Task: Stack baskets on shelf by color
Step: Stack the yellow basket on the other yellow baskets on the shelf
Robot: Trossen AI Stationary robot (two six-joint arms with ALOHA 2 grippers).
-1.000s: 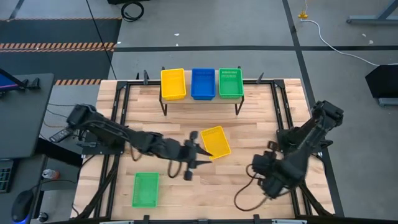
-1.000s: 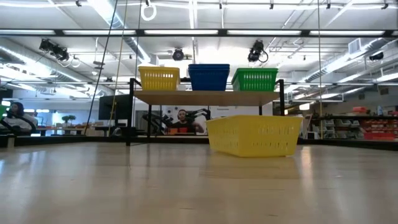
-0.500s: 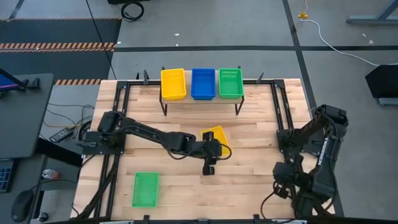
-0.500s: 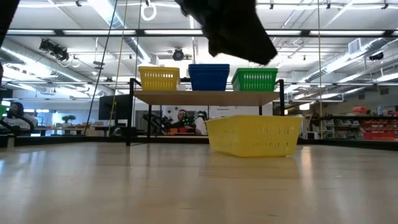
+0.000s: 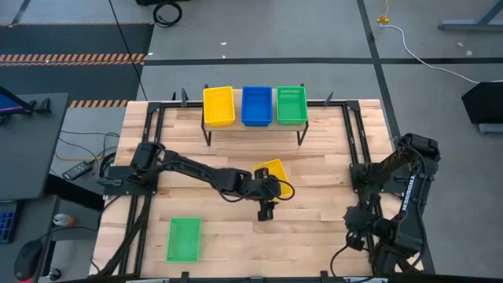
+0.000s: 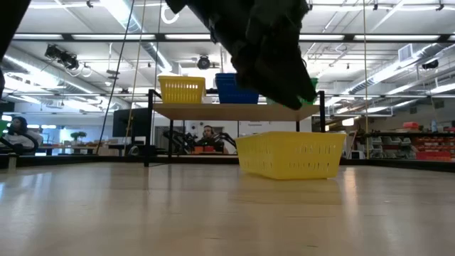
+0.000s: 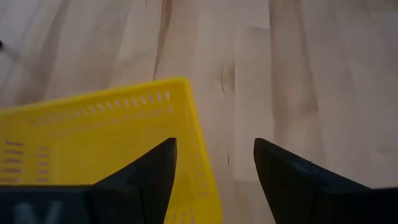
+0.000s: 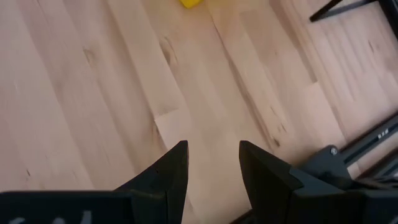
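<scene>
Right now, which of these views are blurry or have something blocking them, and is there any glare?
Low view: a dark, out-of-focus arm fills the top centre and hides most of the blue and green baskets on the shelf; ceiling strip lights glare brightly. Left wrist view: the loose yellow basket is close and soft. Right wrist view: the wood looks slightly blurred. High view: evenly lit, sharp, with no glare.

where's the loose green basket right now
In the high view, the green basket lies on the table near the front left corner, below the left arm and away from the shelf.
</scene>
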